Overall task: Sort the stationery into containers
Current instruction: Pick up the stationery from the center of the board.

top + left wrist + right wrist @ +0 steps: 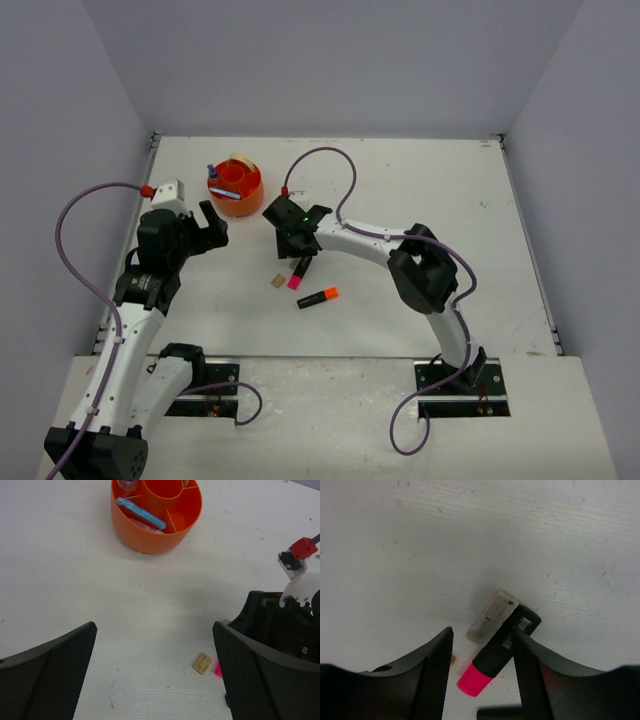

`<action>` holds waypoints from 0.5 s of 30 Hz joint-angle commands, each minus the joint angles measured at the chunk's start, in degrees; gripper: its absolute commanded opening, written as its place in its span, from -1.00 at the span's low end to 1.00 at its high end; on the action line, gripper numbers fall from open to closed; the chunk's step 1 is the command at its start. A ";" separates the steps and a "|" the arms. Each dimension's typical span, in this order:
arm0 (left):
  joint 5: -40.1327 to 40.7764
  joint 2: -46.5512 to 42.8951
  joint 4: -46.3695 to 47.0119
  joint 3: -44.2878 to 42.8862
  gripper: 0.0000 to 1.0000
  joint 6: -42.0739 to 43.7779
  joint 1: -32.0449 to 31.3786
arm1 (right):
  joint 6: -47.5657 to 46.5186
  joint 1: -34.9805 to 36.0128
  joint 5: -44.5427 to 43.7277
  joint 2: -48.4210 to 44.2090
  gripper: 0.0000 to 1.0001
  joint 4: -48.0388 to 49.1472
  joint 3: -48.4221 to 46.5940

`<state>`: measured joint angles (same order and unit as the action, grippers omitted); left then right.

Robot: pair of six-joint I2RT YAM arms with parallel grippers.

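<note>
A black highlighter with a pink end (502,647) lies on the table beside a dirty white eraser (492,616). My right gripper (482,655) is open and low over them, one finger on each side; the right finger is at the highlighter's barrel. From above, the right gripper (298,256) is over the same highlighter (298,274). An orange-ended highlighter (318,297) and a tiny tan block (277,282) lie nearby. The orange tub (247,203) holds a blue piece (141,514), a blue-capped tube (212,172) and a tan ring (241,160). My left gripper (155,670) is open and empty.
The tan block (202,663) lies between my left fingers' line of sight and the right arm's wrist (280,630), which fills the right of the left wrist view. Grey walls enclose the white table (420,180) on three sides.
</note>
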<state>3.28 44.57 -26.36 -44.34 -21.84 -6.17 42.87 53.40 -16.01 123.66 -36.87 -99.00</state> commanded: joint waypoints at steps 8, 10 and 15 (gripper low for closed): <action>-2.49 -0.80 1.04 0.13 1.00 1.97 -0.12 | 1.30 0.56 -2.68 4.72 0.04 -4.36 -4.26; -2.49 -0.89 1.06 0.13 1.00 1.97 -0.07 | 1.08 0.56 -1.86 5.08 0.04 -4.04 -3.94; -2.67 -0.89 1.22 0.13 1.00 1.97 0.01 | -0.09 0.56 -1.41 6.57 0.02 -3.82 -3.89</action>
<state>1.69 44.34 -26.28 -44.34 -21.61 -6.17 42.79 53.63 -17.30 127.56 -39.48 -101.88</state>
